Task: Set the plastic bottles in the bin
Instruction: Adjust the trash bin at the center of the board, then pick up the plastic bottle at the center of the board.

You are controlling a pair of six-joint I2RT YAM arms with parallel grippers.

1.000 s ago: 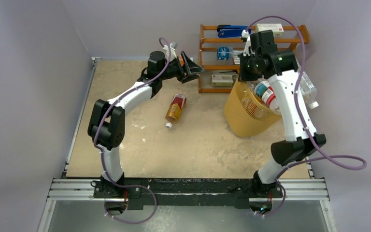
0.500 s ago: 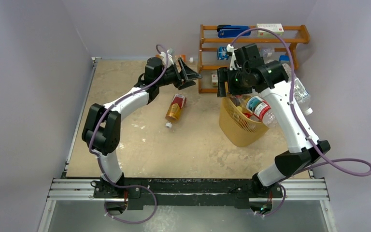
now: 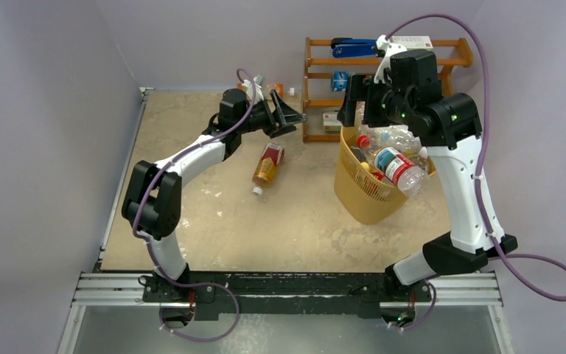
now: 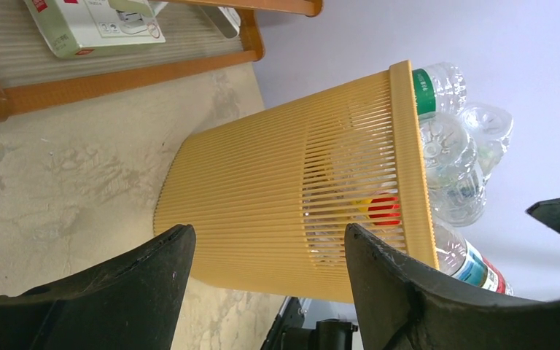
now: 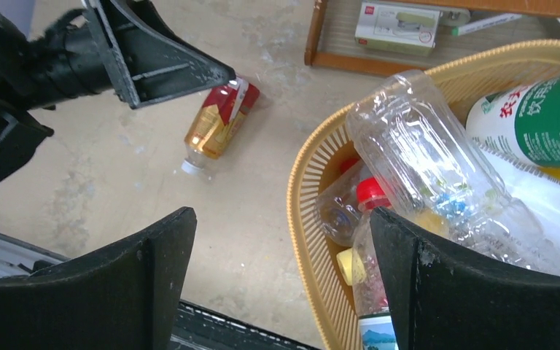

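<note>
Above the slatted yellow plastic bin (image 3: 361, 199) of crinkled clear bottles (image 3: 396, 164), the right pincer (image 5: 281, 219) gapes, the left pincer (image 4: 270, 233) likewise spread.

**Little legible print**

White Chinese characters stand on the green label of a clear bottle (image 5: 532, 120) lying in the bin (image 5: 300, 189); they read roughly "农夫" and "饮用". Print on the white box (image 5: 397, 25) and on the red label of the amber bottle (image 5: 215, 127) is too small to read.
</note>
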